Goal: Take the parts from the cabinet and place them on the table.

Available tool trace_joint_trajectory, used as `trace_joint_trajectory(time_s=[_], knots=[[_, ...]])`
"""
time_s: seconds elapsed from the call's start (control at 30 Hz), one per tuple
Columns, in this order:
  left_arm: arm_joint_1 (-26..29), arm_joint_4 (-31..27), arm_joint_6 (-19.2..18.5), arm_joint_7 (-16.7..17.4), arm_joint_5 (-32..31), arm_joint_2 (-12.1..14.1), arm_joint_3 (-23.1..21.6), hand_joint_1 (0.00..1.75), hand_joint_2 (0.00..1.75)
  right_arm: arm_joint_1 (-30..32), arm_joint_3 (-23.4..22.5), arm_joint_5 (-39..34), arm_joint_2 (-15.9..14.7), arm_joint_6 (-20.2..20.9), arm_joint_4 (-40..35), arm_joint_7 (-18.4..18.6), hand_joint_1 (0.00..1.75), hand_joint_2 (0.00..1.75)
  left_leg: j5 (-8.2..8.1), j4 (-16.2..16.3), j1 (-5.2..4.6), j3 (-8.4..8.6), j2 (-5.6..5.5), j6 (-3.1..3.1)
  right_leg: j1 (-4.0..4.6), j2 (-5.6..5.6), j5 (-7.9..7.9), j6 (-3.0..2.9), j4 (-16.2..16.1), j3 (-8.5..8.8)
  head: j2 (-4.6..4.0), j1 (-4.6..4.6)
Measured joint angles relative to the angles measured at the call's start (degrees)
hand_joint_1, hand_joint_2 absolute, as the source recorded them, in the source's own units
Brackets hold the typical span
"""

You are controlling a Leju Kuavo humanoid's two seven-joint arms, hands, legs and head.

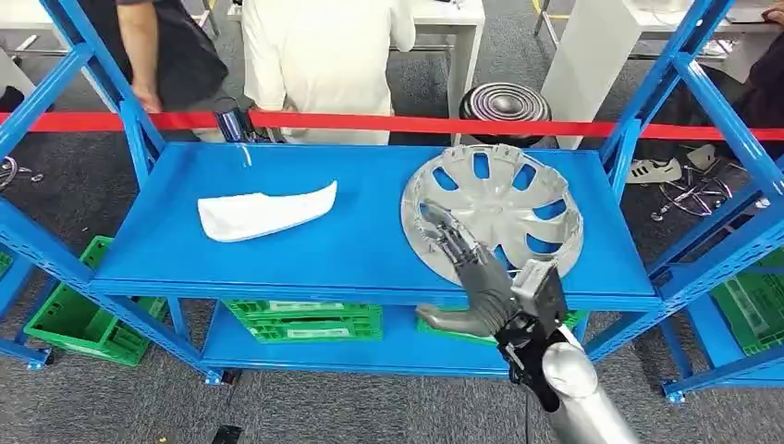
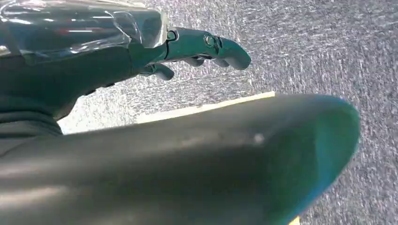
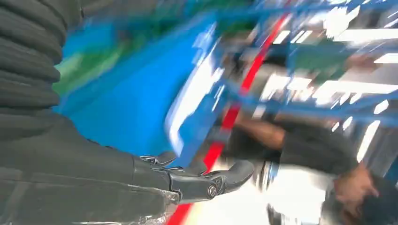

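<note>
A round, shiny silver wheel cover (image 1: 492, 209) with holes lay on the smooth blue shelf (image 1: 370, 250), beside a curved white part (image 1: 266, 212). The right hand (image 1: 467, 273) reached over it, fingers spread, holding nothing. The left hand (image 2: 187, 49) hung empty above grey carpet (image 2: 319, 47).

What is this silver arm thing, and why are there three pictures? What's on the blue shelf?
It is a robot shaped like a person, with two arms and hands. The big picture comes from a camera up on its body, looking down. The other two come from small cameras at its wrists, so they look tilted and blurry.

On the blue shelf lie a white part and a silver hubcap. The robot's right hand reaches out over the hubcap with its fingers spread; I cannot tell if it touches it, and it holds nothing yet. The left hand hangs over the grey floor, holding nothing. Green crates sit lower down. People stand behind a red tape.
</note>
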Motion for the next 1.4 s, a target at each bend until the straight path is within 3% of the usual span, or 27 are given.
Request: trace_joint_trajectory(time_s=[0.03,0.13,0.2,0.23,0.33,0.37,0.4,0.43,0.5,0.53,0.57,0.67,0.7,0.73,0.83,0.87,0.9,0.93,1.0,1.03,1.1,1.17,1.2,1.23,1.27,1.33,1.4], knots=[[0.05,0.00,0.09,0.13,-0.07,-0.05,0.05,0.00,0.00,-0.27,-0.02,3.30,-0.33,-1.99,0.13,-0.44,0.00,1.75,-0.31,0.41,-0.33,-0.24,-0.03,-0.33,0.19,-0.05,0.49,-0.86,-1.64,0.83,0.02,-0.07],[0.21,0.00,0.44,0.66,-0.26,-0.05,0.15,0.00,0.00,-0.77,-0.20,9.34,-0.90,-6.36,0.55,-0.75,0.00,1.75,-0.54,0.49,-0.20,-0.35,-0.01,-0.90,0.63,0.03,0.67,-1.58,-1.81,0.86,0.02,-0.11],[0.11,-0.06,0.50,0.74,-0.79,0.13,0.15,0.00,0.00,-0.84,-0.63,11.65,-1.27,-8.34,0.68,-0.49,0.00,1.75,-1.16,1.13,0.01,-0.85,0.07,-1.44,-0.26,0.07,0.88,-2.02,-2.19,1.25,0.02,-0.09],[-0.01,-0.18,0.50,0.77,-0.85,0.09,0.15,0.00,0.00,-0.82,-0.81,12.84,-1.49,-9.20,0.68,-0.29,0.00,1.75,-2.39,2.84,0.04,-1.36,0.31,-1.93,-0.25,0.05,0.75,-2.34,-2.19,1.44,0.00,-0.26],[-0.46,-0.30,0.52,1.14,-0.94,0.55,0.22,0.00,0.00,-0.55,-0.85,16.98,-2.32,-11.38,0.96,0.58,0.00,1.75,-8.42,16.46,0.79,-7.89,0.60,-3.02,-0.09,0.04,0.64,-2.74,-2.14,1.57,0.02,-0.31],[-0.47,-0.35,0.52,1.14,-0.96,0.61,0.22,0.00,0.00,-0.33,-0.85,18.35,-2.56,-11.88,1.07,0.87,0.00,1.75,-8.63,18.65,0.90,-9.15,0.64,-3.13,-0.07,0.07,0.63,-2.74,-2.13,1.59,0.02,-0.31],[-0.48,-0.42,0.50,1.14,-0.98,0.70,0.26,0.00,0.00,-0.13,-0.83,19.82,-2.75,-12.36,1.24,1.13,0.00,1.75,-7.58,18.19,0.94,-9.19,0.71,-3.13,-0.07,0.12,0.60,-2.76,-2.13,1.67,0.02,-0.31],[-0.57,-0.48,0.50,1.14,-1.01,0.81,0.31,0.00,0.00,-0.03,-0.81,21.33,-2.95,-12.71,1.46,1.42,0.00,1.75,-5.16,14.77,0.94,-7.79,0.77,-2.98,-0.07,0.25,0.57,-2.76,-2.14,1.81,0.02,-0.33],[-0.95,-0.52,0.50,1.14,-0.98,1.03,0.59,0.00,0.00,-0.09,-0.72,23.15,-3.21,-13.26,1.81,1.88,0.00,1.75,0.16,4.23,0.87,-2.82,0.75,-2.19,-0.03,0.44,0.44,-2.56,-2.19,2.11,0.02,-0.33],[-1.23,-0.52,0.50,1.14,-0.98,1.24,0.83,0.00,0.00,-0.08,-0.70,23.78,-3.30,-13.30,2.05,2.00,0.00,1.75,-0.07,1.05,0.65,-1.16,0.73,-1.58,-0.09,0.45,0.45,-2.54,-2.23,2.12,0.00,-0.24],[-1.34,-0.54,0.44,1.14,-0.85,1.31,0.85,0.00,0.00,-0.23,-0.68,24.46,-3.47,-13.26,2.38,2.38,0.00,1.75,-0.23,0.64,0.28,-1.20,0.79,-1.32,0.52,0.48,0.40,-2.21,-2.19,1.85,0.02,-0.26],[-1.49,-0.57,0.22,1.09,-0.66,1.42,1.25,0.00,0.00,-0.27,-0.35,25.77,-3.96,-12.98,3.41,3.14,0.00,1.75,-0.12,0.46,-0.19,-1.22,0.72,-0.49,0.06,0.45,0.61,-1.08,-2.63,1.99,0.02,-0.31],[-1.51,-0.63,0.06,1.07,-0.66,1.38,1.40,0.00,0.00,-0.35,-0.33,26.01,-4.29,-12.98,3.58,3.30,0.00,1.75,0.72,-0.98,0.50,-0.10,0.75,0.08,0.22,0.38,0.32,-0.90,-2.33,1.68,0.02,-0.26],[-1.58,-0.66,-0.02,1.05,-0.66,1.22,1.60,0.00,0.00,-0.48,-0.26,26.15,-4.53,-12.95,3.89,3.36,0.00,1.75,0.95,-1.45,0.31,0.25,0.76,0.31,0.16,0.27,-0.42,-0.96,-0.97,1.15,0.00,-0.15],[-1.66,-0.66,-0.20,0.98,-0.31,1.13,1.95,0.00,0.00,-0.77,0.09,27.50,-5.59,-11.56,5.18,4.67,0.00,1.75,1.05,-1.41,0.16,0.17,0.75,0.70,0.13,0.28,-5.52,-1.65,11.85,-5.11,0.02,-0.09],[-1.59,-0.66,-0.20,0.98,-0.22,1.11,2.19,0.00,0.00,-0.73,0.28,27.87,-6.01,-11.07,5.77,4.93,0.00,1.75,1.02,-1.36,0.11,0.12,0.71,0.71,0.13,0.28,-6.30,-1.42,15.21,-6.90,0.02,-0.11],[-1.52,-0.66,-0.20,0.96,-0.17,1.03,2.30,0.00,0.00,-0.73,0.46,28.24,-6.39,-10.72,6.27,5.11,0.00,1.75,1.01,-1.32,0.11,0.13,0.65,0.69,0.12,0.27,-5.97,-1.04,15.44,-7.22,0.02,-0.11],[-1.51,-0.66,-0.20,0.94,-0.07,0.96,2.43,0.00,0.00,-0.80,0.66,28.50,-6.95,-10.33,6.79,5.22,0.00,1.75,0.97,-1.27,0.11,0.14,0.54,0.64,0.08,0.27,-4.65,-0.44,12.79,-6.06,0.02,-0.09],[-1.52,-0.66,-0.20,0.79,0.04,0.83,2.73,0.00,0.00,-1.38,1.05,28.88,-8.02,-9.35,7.65,5.35,0.00,1.75,0.69,-0.83,0.15,0.13,0.38,0.32,-0.03,0.18,-0.80,0.54,2.74,-1.15,0.02,-0.07],[-1.48,-0.66,-0.20,0.70,0.13,0.85,2.97,0.00,0.00,-1.91,1.27,29.03,-8.50,-8.89,8.22,5.35,0.00,1.75,0.39,-0.38,0.10,-0.03,0.36,-0.01,-0.02,-0.07,0.45,0.40,-2.18,1.30,0.02,-0.02],[-1.45,-0.66,-0.22,0.50,0.39,1.00,3.45,0.00,0.00,-2.65,1.64,29.16,-9.09,-8.35,9.09,5.48,0.00,1.75,-0.08,0.14,-0.37,-0.37,0.39,-0.53,0.17,0.05,0.81,-0.84,-2.33,1.57,0.02,-0.13],[-1.37,-0.63,-0.24,0.40,0.39,1.07,3.72,0.00,0.00,-3.14,2.18,29.53,-9.60,-7.69,9.96,5.76,0.00,1.75,-0.05,0.14,-0.19,-0.33,0.42,-0.66,0.43,0.13,0.82,-1.26,-2.30,1.50,0.02,-0.11],[-1.39,-0.63,-0.26,0.37,0.39,1.24,3.85,0.00,0.00,-3.46,2.47,29.64,-9.75,-7.56,10.27,5.98,0.00,1.75,-0.37,0.46,-0.05,-0.48,0.43,-0.98,-0.37,0.13,0.97,-1.66,-2.52,1.67,0.02,-0.11],[-1.33,-0.66,-0.33,0.29,0.39,1.22,4.02,0.00,0.00,-3.85,2.71,29.88,-9.90,-7.30,10.55,6.12,0.00,1.75,-1.33,1.62,0.09,-1.10,0.50,-1.48,-0.28,0.15,0.94,-1.90,-2.53,1.80,0.02,-0.17],[-1.34,-0.66,-0.33,0.22,0.39,1.29,4.07,0.00,0.00,-4.17,2.86,30.19,-10.10,-7.08,10.73,6.35,0.00,1.75,-3.11,4.30,0.26,-2.18,0.55,-1.83,-0.31,0.14,0.85,-2.12,-2.53,1.87,0.00,-0.28],[-1.26,-0.63,-0.33,0.13,0.39,1.51,4.17,0.00,0.00,-4.77,3.39,30.75,-10.38,-6.88,11.28,6.73,0.00,1.75,-7.62,14.15,0.63,-6.84,0.56,-2.51,-0.19,0.13,0.84,-2.42,-2.51,1.81,0.00,-0.26],[-1.10,-0.61,-0.35,0.02,0.39,1.53,4.44,0.00,0.00,-5.23,3.87,31.50,-10.67,-6.81,11.91,7.05,0.00,1.75,-8.27,18.78,0.84,-9.39,0.58,-2.67,-0.11,0.14,0.81,-2.43,-2.49,1.82,0.00,-0.24]])
